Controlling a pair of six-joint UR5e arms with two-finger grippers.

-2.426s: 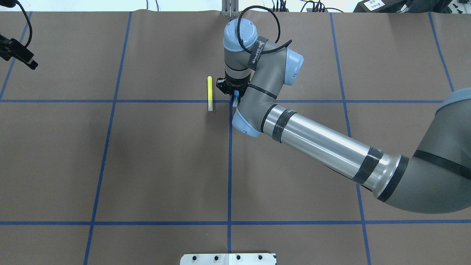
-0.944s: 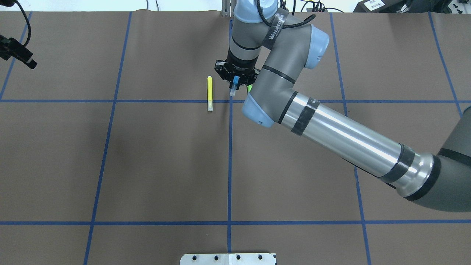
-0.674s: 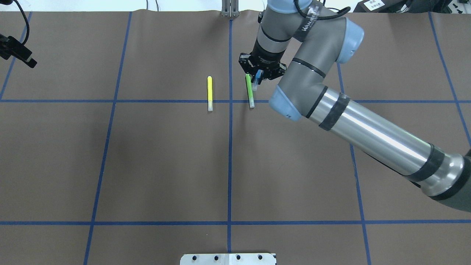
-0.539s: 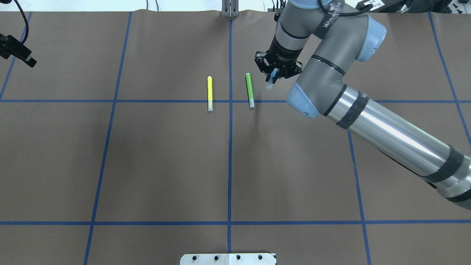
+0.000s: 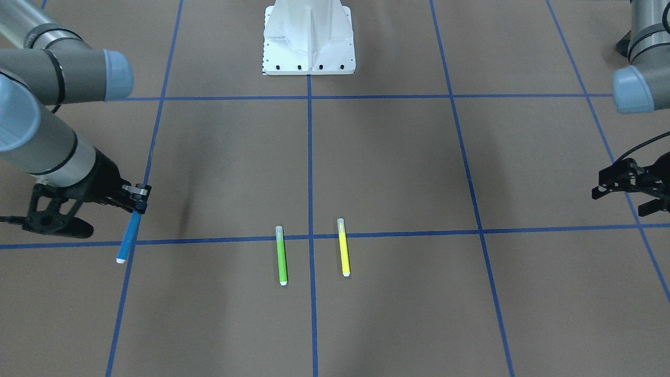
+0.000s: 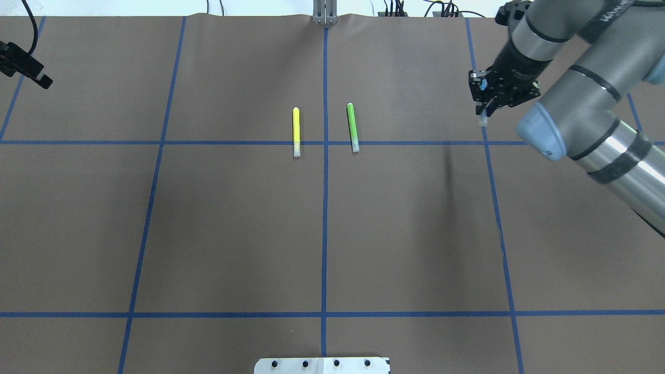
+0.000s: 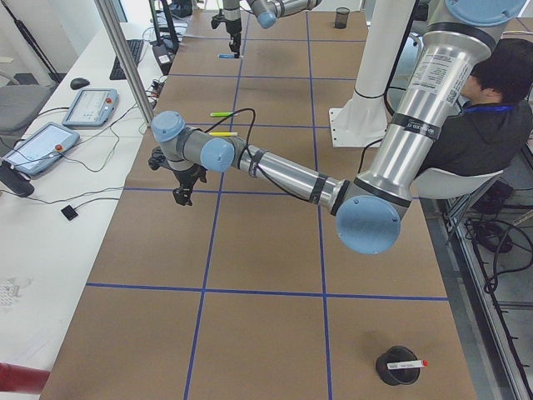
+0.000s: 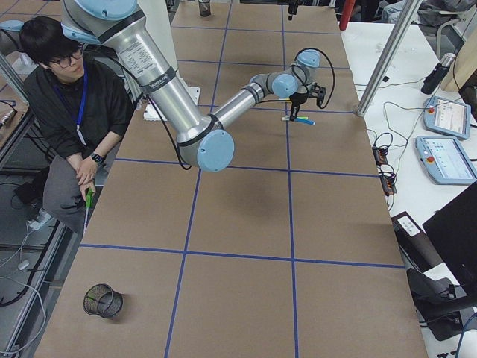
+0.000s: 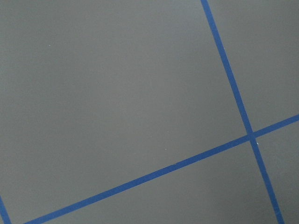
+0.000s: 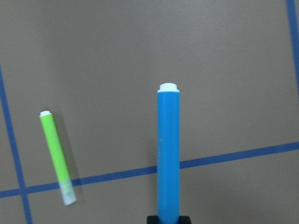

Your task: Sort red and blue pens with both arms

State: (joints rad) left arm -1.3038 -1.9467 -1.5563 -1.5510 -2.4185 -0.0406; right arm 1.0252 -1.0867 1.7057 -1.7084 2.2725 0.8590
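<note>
My right gripper [image 6: 486,101] is shut on the blue pen [image 6: 482,119] and holds it above the table at a blue tape line on the right. In the front-facing view the right gripper [image 5: 135,201] has the blue pen [image 5: 127,238] slanting down from it. The right wrist view has the blue pen [image 10: 168,154] pointing away, white tip foremost. My left gripper [image 5: 625,196] hangs open and holds nothing at the far left [image 6: 28,70]. A white-barrelled pen with a red end [image 7: 410,364] lies across a black cup.
A green marker [image 6: 353,127] and a yellow marker [image 6: 296,131] lie side by side at the table's centre line. The white pedestal [image 5: 309,42] stands at the robot's side. A mesh cup [image 8: 103,300] sits on a corner. A seated person [image 8: 71,119] is beside the table.
The right arm has carried the blue pen up and far to the right, away from the yellow marker. The green marker it hid now lies in plain view. The left gripper barely moved.
</note>
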